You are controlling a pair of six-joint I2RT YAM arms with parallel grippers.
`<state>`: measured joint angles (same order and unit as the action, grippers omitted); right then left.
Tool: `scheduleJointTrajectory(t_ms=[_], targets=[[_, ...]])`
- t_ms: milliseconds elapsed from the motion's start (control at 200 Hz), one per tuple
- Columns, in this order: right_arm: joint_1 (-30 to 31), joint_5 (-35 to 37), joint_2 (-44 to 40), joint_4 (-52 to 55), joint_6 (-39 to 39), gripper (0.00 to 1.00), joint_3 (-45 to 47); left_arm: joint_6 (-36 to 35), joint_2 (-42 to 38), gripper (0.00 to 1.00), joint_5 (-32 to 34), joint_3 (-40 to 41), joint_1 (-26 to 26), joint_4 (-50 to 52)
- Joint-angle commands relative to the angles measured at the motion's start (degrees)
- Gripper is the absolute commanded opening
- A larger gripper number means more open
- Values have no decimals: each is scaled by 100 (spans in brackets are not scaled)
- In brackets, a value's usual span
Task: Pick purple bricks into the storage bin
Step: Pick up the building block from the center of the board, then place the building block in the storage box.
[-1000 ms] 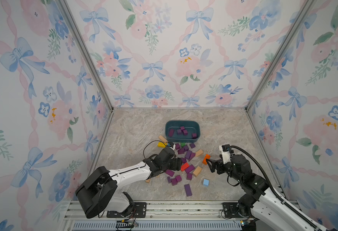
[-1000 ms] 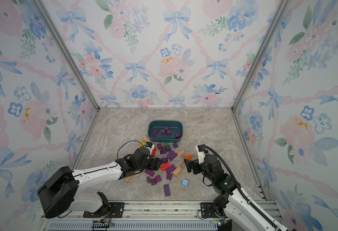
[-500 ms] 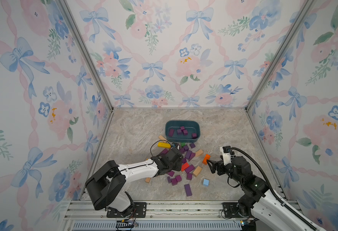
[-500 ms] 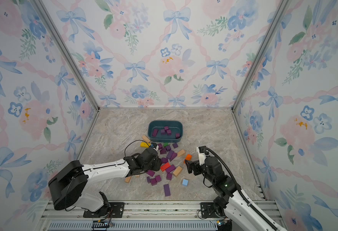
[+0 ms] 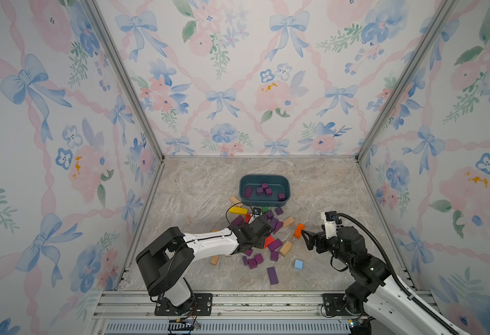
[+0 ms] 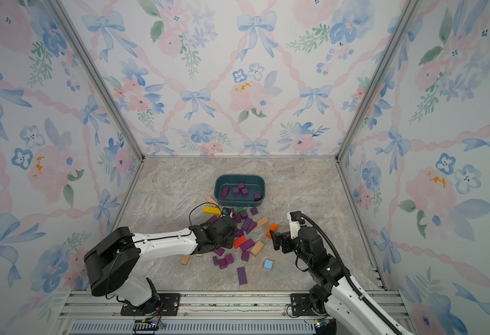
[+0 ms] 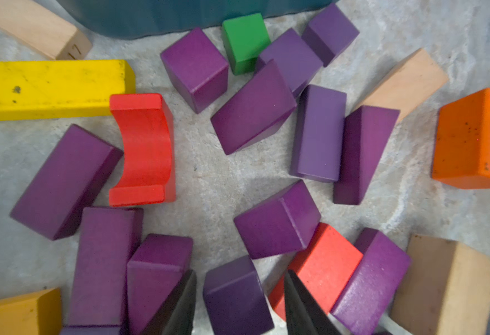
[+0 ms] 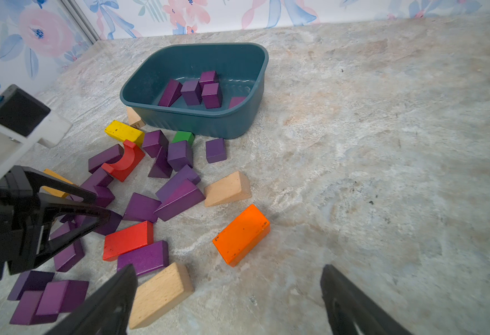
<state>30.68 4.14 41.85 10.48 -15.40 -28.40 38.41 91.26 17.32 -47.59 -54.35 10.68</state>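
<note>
- Left hand (image 7: pixel 239 272): narrowed onto a small matte purple wooden cube (image 7: pixel 235 301), not yet gripping its flat opposite sides (light, rigid, unlikely to slip if held squarely).
- Other purple wooden bricks (image 7: pixel 253 108) lie scattered close together on the marbled surface (image 8: pixel 382 145).
- Dark teal plastic storage bin (image 8: pixel 197 124), just beyond that pile, holds five purple bricks (image 8: pixel 191 91) and nothing else.
- Right hand (image 8: pixel 229 268): spread wide, empty, hovering beside the pile.

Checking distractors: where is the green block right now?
In a top view, the green block lies just before the storage bin's near wall, among purple bricks.
</note>
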Motion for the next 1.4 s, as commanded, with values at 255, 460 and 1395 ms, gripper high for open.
scheduleJointTrajectory(t_ms=[255,460,1395], targets=[[-216,26,-13,138,-34,97,107,-106,396,42,276,-298,-146,379],[-235,-95,-54,127,-33,97,130,-323,373,31,397,-355,-142,400],[-244,-1373,371,-577,-182,97,180,-1883,888,24,851,-3049,1187,398]])
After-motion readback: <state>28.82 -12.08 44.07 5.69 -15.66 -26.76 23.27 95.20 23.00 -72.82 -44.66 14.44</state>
